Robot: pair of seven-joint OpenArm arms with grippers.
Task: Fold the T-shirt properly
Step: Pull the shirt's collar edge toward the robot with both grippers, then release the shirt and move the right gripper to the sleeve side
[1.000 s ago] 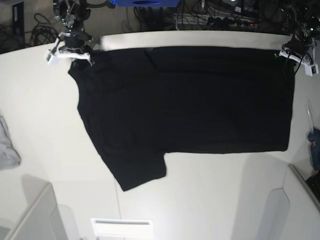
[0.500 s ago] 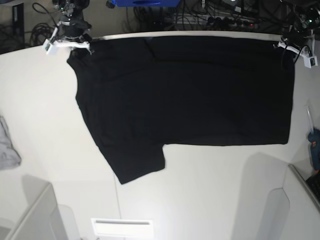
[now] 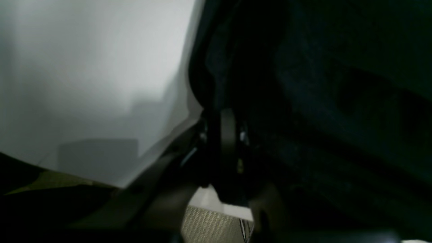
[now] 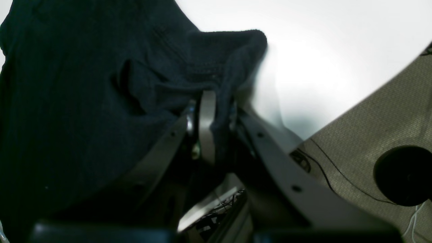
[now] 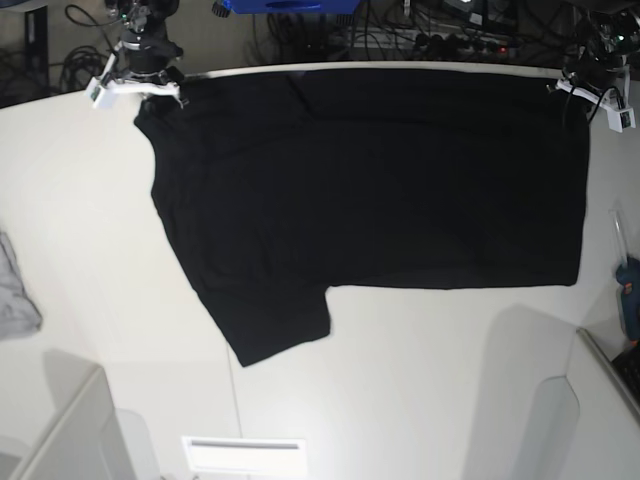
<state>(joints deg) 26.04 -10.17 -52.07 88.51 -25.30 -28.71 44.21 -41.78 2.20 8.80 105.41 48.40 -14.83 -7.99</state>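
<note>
Black short-sleeved cloth T-shirt (image 5: 380, 180), one only, lies spread plain side up across the far half of the white table (image 5: 420, 380), its top edge along the table's back rim and one sleeve pointing toward the near side. Two grippers hold it at the far corners. The right gripper (image 4: 216, 118) is pinched shut on a bunched fold of the shirt's edge; in the base view it sits at the far left corner (image 5: 140, 80). The left gripper (image 3: 224, 141) is clamped on dark cloth too, at the far right corner (image 5: 590, 95). One small light grey cloth (image 5: 15, 295) lies at the table's left edge, well apart from the shirt. A tangle of black cables (image 5: 440, 30) runs behind the table.
</note>
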